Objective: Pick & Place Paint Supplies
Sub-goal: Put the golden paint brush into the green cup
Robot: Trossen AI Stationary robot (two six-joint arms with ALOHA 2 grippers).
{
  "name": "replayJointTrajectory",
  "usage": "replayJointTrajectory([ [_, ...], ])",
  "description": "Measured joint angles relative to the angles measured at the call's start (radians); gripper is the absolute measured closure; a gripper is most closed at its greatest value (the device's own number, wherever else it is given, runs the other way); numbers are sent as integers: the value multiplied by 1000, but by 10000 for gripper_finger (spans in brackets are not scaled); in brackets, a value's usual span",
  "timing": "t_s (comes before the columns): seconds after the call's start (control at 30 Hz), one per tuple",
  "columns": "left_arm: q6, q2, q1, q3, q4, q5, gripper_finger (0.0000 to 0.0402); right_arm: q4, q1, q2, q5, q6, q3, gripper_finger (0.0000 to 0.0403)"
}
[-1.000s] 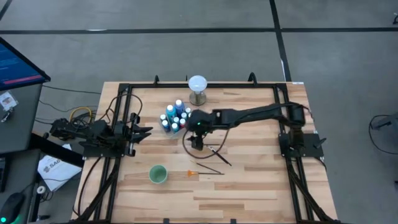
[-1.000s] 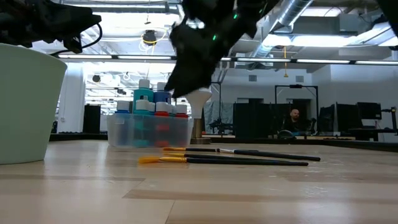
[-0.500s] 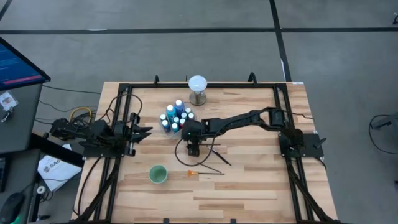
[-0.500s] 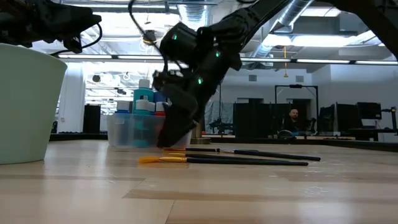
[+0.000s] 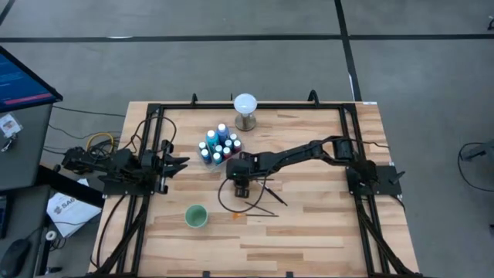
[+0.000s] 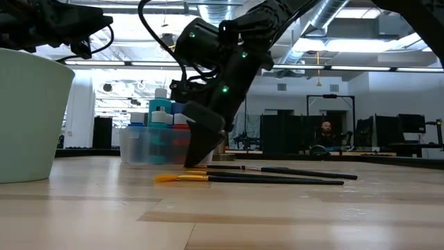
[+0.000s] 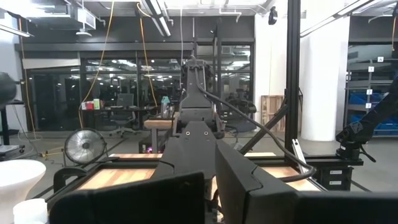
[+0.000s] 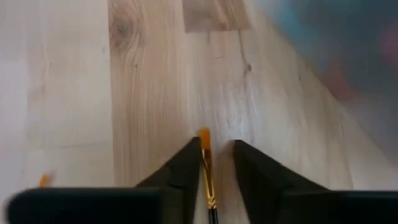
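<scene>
In the high view I am reaching the right pincer (image 5: 241,188) down at the frame's centre, over the brushes (image 5: 266,198) lying on the wooden surface (image 5: 309,232), just below the cluster of paint bottles (image 5: 218,147). The green cup (image 5: 195,217) is sitting lower left. The left pincer (image 5: 174,163) is waiting at the left edge, pressed together.

In the low view the right pincer (image 6: 198,149) is touching down at mid-frame on the near ends of the brushes (image 6: 277,177), in front of the clear tub (image 6: 166,146) of bottles.

In the right wrist view its fingers (image 8: 180,174) are straddling a thin brush (image 8: 206,174), narrowly spread, not yet pinching as far as I can tell.

I am judging the brush light, stiff and thin, prone to rolling; I would pinch the handle squarely near its middle.
</scene>
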Motion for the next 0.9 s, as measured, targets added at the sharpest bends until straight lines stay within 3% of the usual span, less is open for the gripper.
replayJointTrajectory([
  [0.17,0,0,0,0,0,1,401,-11,-3,2,-5,-11,-2,393],
  [0.53,0,0,0,0,0,3,401,-26,-27,-15,-17,-34,50,402],
  [0.9,0,13,0,0,14,2,401,92,-52,-239,-7,-46,58,403],
])
